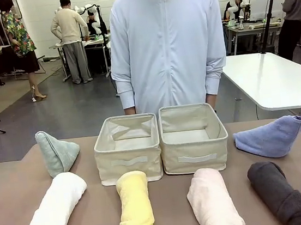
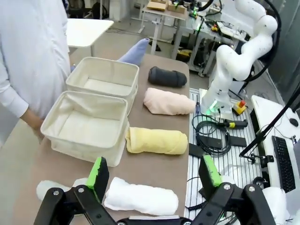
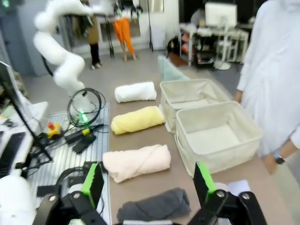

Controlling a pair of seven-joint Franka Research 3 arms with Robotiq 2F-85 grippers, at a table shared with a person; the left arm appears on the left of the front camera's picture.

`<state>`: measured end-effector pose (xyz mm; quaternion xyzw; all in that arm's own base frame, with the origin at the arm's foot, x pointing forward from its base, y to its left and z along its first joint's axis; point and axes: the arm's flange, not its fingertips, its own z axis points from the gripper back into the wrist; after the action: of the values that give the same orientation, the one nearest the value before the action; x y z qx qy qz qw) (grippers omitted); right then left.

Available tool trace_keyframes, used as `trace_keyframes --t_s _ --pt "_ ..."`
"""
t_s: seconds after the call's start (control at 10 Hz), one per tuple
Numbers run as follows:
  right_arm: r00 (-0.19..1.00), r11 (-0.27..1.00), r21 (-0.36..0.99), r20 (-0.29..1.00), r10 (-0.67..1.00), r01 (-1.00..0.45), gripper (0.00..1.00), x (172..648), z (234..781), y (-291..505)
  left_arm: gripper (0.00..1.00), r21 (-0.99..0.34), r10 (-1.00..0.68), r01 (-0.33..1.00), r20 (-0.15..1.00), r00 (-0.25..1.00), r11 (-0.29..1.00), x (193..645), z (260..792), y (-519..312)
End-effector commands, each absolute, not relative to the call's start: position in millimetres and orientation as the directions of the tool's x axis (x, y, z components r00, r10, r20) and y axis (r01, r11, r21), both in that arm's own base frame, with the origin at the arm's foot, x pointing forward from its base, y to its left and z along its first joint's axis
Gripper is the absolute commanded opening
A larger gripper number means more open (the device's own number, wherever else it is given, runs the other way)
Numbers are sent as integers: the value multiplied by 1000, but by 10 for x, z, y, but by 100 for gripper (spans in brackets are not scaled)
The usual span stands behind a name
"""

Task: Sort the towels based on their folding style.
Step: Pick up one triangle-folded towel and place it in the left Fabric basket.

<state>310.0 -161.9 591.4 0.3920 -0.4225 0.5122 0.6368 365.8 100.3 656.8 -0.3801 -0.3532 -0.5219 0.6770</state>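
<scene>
Six towels lie on the brown table. In the front row are four rolls: white [image 1: 57, 209], yellow [image 1: 135, 207], pink [image 1: 214, 203] and dark grey [image 1: 280, 192]. A pale green cone-shaped towel [image 1: 58, 151] stands at the left and a blue cone towel [image 1: 269, 138] lies at the right. My left gripper [image 2: 154, 171] hangs open high up, off to the left of the white roll [image 2: 140, 198]. Open too, my right gripper [image 3: 148, 180] hovers high up, off to the right of the dark grey roll [image 3: 154, 206]. Neither holds anything.
Two beige fabric bins [image 1: 129, 162] [image 1: 195, 156] stand side by side at the table's middle, behind the rolls. A person in a pale hooded jacket [image 1: 167, 44] stands at the far edge behind them. A white table [image 1: 278, 77] stands at the back right.
</scene>
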Motion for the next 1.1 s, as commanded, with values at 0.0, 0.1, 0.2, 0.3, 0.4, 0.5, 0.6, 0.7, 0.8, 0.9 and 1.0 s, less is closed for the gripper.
trace_keyframes --t_s 0.0,0.1,0.2,0.3,0.4,0.5,0.6,0.7,0.8,0.9,1.0 --pt "51 164 2 954 294 -986 100 2975 5995 -1706 100 -106 -434 972 881 191 212 3563 6587 1033" --pt "44 190 -14 955 295 -982 100 2904 6027 -1743 100 -68 -428 964 887 176 257 3495 6591 1072" --pt "27 209 -41 950 311 -977 100 2852 6046 -1745 100 -42 -422 959 892 162 279 3433 6595 996" --pt "73 265 -14 945 319 -964 100 2844 6047 -1741 100 -22 -418 953 896 153 301 3386 6584 1023" --pt "115 313 12 943 312 -950 100 2852 6047 -1730 100 -26 -402 943 900 166 331 3376 6556 1035" --pt "114 312 7 938 327 -950 100 2865 6021 -1704 100 -46 -370 925 908 196 377 3394 6512 1163" --pt "135 325 8 920 369 -946 100 2883 6014 -1624 100 -49 -377 920 903 207 388 3383 6454 1171" --pt "108 291 8 939 328 -957 100 2844 6068 -1822 100 -59 -407 941 891 201 334 3402 6636 1151" --pt "108 291 8 939 328 -957 100 2844 6068 -1822 100 -59 -407 941 891 201 334 3402 6636 1151" --pt "108 291 8 939 328 -957 100 2844 6068 -1822 100 -59 -407 941 891 201 334 3402 6636 1151" --pt "108 291 8 939 328 -957 100 2844 6068 -1822 100 -59 -407 941 891 201 334 3402 6636 1151"
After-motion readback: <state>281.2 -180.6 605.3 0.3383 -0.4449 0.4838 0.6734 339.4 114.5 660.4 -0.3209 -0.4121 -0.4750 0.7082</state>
